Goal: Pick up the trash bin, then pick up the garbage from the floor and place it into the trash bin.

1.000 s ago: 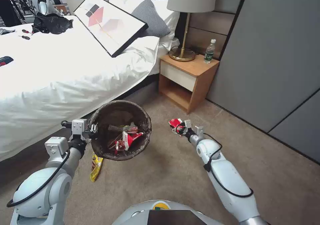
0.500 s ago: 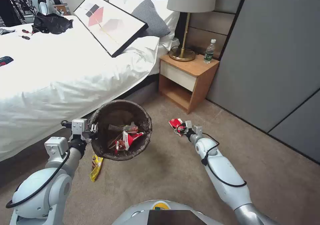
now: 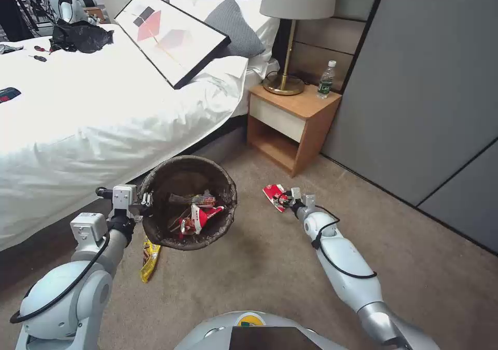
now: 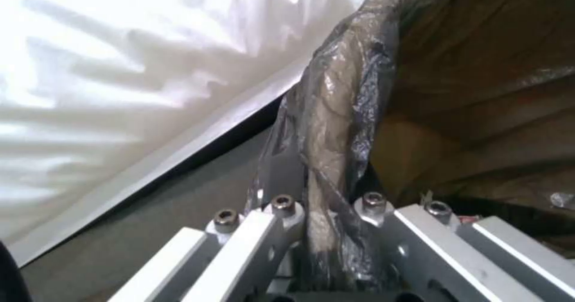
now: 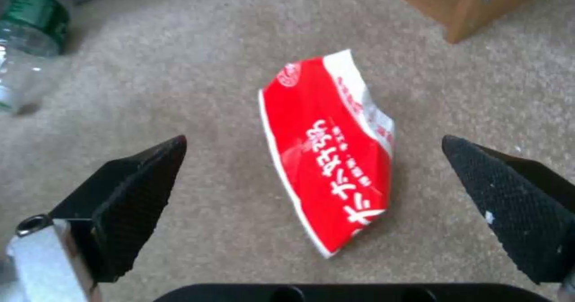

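Note:
My left gripper [image 3: 144, 200] is shut on the left rim of the trash bin [image 3: 181, 171], holding it off the carpet beside the bed. In the left wrist view the jaws pinch the crinkled dark bag over the rim [image 4: 326, 189]. Red-and-white packets [image 3: 199, 216] lie inside the bin. My right gripper [image 3: 284, 198] is open and low over a red-and-white snack packet [image 3: 272, 192] lying on the carpet. The right wrist view shows the packet [image 5: 329, 149] between the two spread black fingers [image 5: 129, 189], not touched by them. A yellow wrapper [image 3: 149, 259] lies on the floor under the bin's near edge.
The white bed [image 3: 78, 111] runs along the left, bearing a framed picture and black plastic. A wooden nightstand [image 3: 290, 122] with a lamp and a water bottle [image 3: 326, 80] stands ahead. A green-labelled bottle [image 5: 27, 37] lies on the carpet beyond the packet. Grey wall panels close the right side.
The right arm has stretched forward and dropped lower toward the carpet, its gripper staying at the red packet. The left arm and the bin have not moved.

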You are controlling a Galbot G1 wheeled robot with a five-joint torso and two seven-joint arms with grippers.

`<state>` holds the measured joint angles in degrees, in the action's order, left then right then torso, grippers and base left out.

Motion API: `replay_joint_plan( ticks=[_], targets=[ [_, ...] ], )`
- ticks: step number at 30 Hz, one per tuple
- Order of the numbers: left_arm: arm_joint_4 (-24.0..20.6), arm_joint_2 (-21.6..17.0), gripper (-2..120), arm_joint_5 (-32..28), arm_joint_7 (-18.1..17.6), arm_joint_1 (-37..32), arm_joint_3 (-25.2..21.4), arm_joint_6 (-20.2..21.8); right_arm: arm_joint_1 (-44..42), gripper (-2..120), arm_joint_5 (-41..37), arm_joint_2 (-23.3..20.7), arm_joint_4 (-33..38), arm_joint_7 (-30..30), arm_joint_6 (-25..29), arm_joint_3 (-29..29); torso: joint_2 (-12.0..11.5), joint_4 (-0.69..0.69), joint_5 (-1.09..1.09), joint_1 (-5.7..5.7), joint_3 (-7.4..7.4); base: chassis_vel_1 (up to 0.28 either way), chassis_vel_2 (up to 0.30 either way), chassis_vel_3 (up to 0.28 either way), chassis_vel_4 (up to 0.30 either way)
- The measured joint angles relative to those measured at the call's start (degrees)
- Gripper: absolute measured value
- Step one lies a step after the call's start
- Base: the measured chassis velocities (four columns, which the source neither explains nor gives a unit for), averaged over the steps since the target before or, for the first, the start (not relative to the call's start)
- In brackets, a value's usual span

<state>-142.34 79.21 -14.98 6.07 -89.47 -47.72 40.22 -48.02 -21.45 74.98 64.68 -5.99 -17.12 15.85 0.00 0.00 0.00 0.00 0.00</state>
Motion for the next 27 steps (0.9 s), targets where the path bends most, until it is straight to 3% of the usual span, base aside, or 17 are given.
replay_joint_plan(
  ticks=[27],
  targets=[
    [0.23, -0.03, 3, 0.69, 0.04, 0.16, 0.56, -0.04, 8.63, 100, 0.03, 2.24, -16.24, -0.27, 4.48, -2.59, 0.00, 0.00, 0.00, 0.00, 0.00, 0.000, 0.000, 0.000, 0.000]
  ],
)
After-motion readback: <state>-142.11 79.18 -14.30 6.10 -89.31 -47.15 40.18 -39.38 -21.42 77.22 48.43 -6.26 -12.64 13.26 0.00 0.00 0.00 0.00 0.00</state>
